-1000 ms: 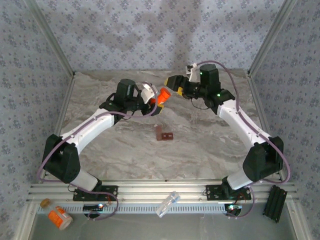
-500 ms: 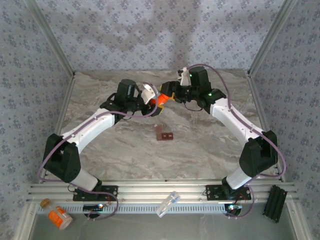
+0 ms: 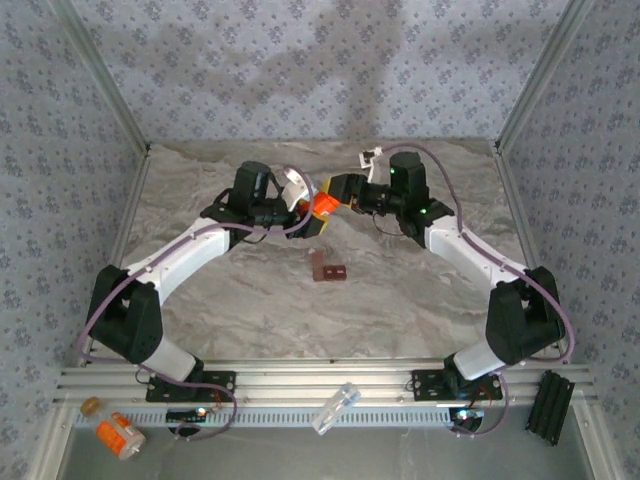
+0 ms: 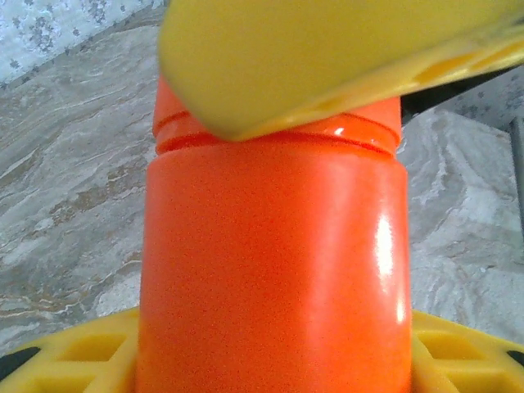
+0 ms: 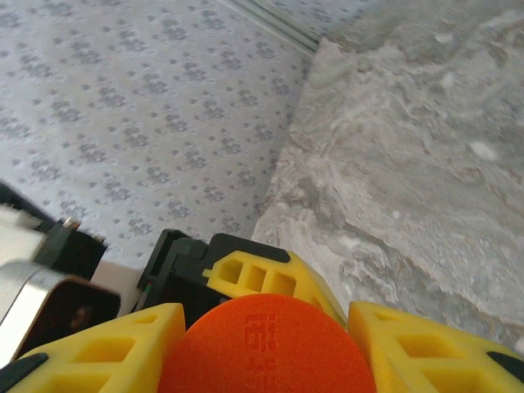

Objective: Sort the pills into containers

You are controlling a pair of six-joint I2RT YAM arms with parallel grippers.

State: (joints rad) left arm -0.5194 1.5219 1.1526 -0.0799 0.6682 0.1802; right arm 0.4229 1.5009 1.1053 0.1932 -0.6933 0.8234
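Starting at the near left, a labelled bottle [image 3: 118, 435] lies on its side on the metal ledge, well apart from the work. Further right and far on the table [image 3: 230, 290], the left gripper [image 3: 312, 208] is clamped on the lower body of the orange bottle [image 4: 270, 246]. Its yellow fingers [image 4: 74, 352] press the two sides of the bottle.

The bottle is a smooth, glossy plastic cylinder. I judge it stiff and light but slippery, so the low grip on the body is the safe place to hold it. The pills are probably inside it.

Just nearer on the table, alone and touched by nothing, lies the pill box [image 3: 328, 268]. It is dark red-brown, small and flat. It looks light, so it may slide on the polished, marble-patterned surface. I would take it by its long sides, or press it down. Its compartments are small but can be seen from above.

A clear tube [image 3: 336, 408] lies on the near ledge.

To the right, the right gripper [image 3: 340, 190] is closed narrow on the orange cap [image 5: 266, 348]. Its ribbed yellow fingers [image 5: 98, 348] touch the round cap on both sides. The cap has an embossed top and a thin rim, so I think a twist needs a firm squeeze.
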